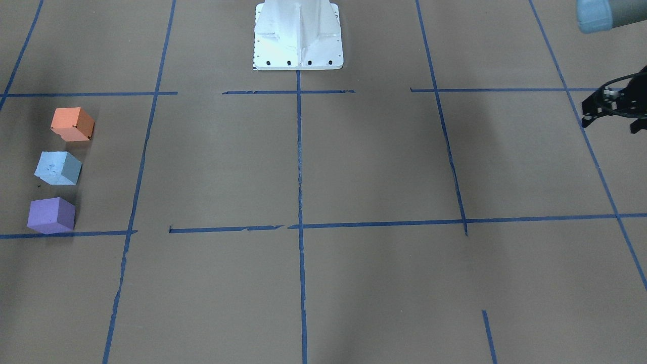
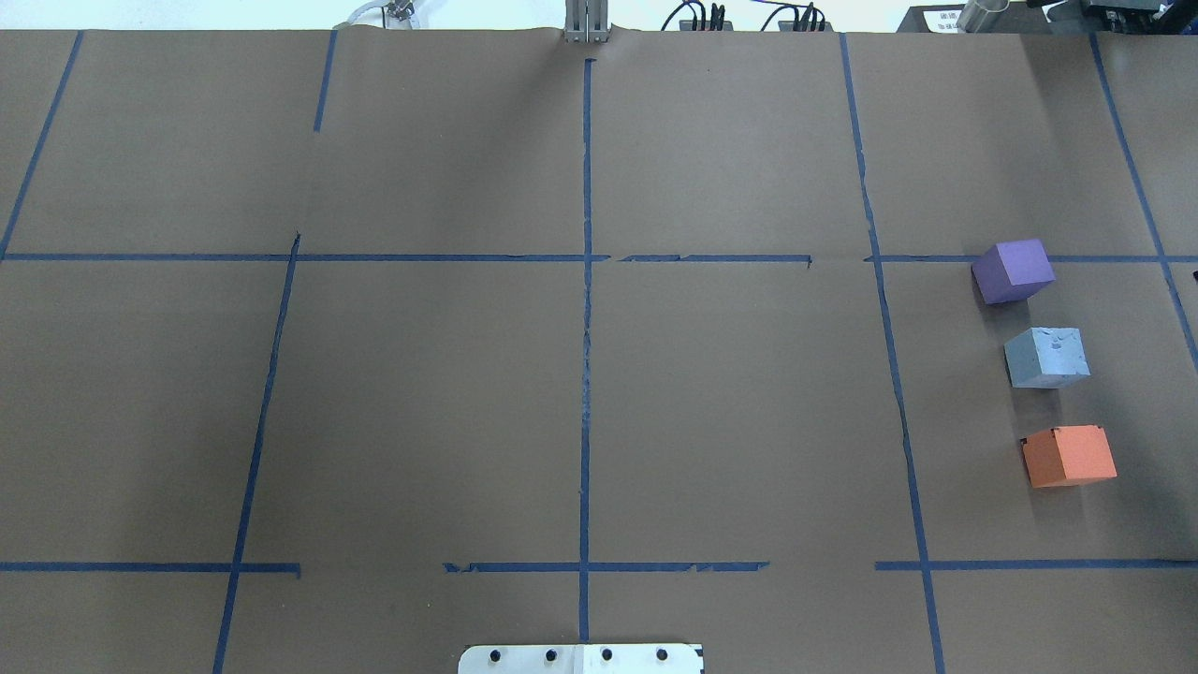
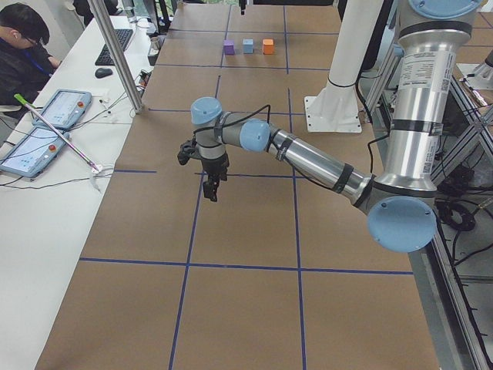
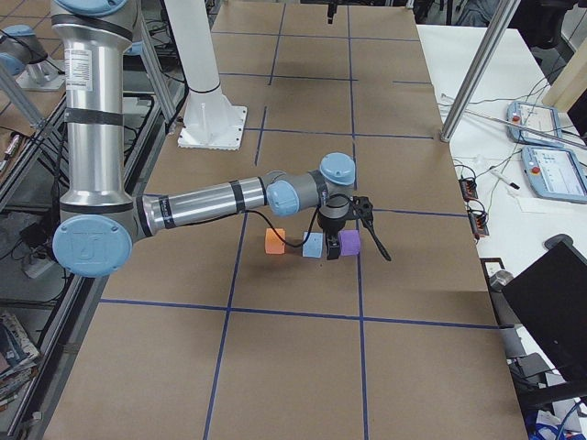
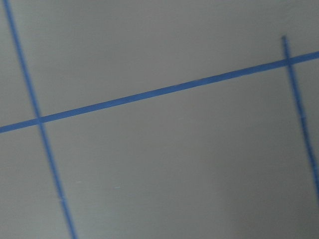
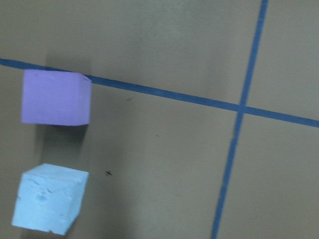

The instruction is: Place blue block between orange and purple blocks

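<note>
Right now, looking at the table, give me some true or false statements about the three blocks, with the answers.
The blue block lies between the orange block and the purple block. True.
The three blocks touch one another. False: bare paper shows between them.
The blocks lie on the robot's left half of the table. False: they lie on its right half.
The purple block sits close to a blue tape line. True.
Fingers clamp the blue block. False: it stands free, with nothing touching it.

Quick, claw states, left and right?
Left claw: open.
Right claw: open.
</note>
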Robot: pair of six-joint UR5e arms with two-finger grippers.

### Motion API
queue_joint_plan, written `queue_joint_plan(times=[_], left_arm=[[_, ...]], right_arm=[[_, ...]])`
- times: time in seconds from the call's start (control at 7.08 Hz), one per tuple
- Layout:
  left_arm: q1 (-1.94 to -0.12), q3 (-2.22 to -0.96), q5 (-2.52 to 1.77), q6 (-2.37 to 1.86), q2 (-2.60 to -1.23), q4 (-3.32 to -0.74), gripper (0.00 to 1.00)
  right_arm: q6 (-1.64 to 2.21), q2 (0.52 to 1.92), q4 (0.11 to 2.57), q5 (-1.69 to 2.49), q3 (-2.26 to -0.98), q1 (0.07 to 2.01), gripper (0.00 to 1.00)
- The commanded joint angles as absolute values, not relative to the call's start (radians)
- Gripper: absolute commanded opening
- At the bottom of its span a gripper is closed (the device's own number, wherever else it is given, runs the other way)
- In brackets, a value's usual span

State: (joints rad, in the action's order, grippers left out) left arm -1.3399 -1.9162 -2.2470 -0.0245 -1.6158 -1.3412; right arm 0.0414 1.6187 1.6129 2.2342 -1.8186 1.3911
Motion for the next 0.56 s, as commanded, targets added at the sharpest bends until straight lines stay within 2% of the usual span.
queue_joint_plan(times=[0.0, 0.28, 0.42], left_arm=[[-1.577, -1.757, -2.388, 0.277, -1.568, -1.342, 1.00], [-1.612, -1.779, -2.340, 0.282, -1.462, -1.351, 1.00], [-1.614, -1.787, -2.315, 0.272, -1.454, -1.380, 1.00]], right_arm=[[-0.133, 1.650, 1.695, 2.297, -1.815, 1.512, 1.00], [-0.126, 1.674, 1.689, 2.318, -1.812, 1.531, 1.00], [-0.118, 1.675, 1.687, 2.316, -1.810, 1.531, 1.00]])
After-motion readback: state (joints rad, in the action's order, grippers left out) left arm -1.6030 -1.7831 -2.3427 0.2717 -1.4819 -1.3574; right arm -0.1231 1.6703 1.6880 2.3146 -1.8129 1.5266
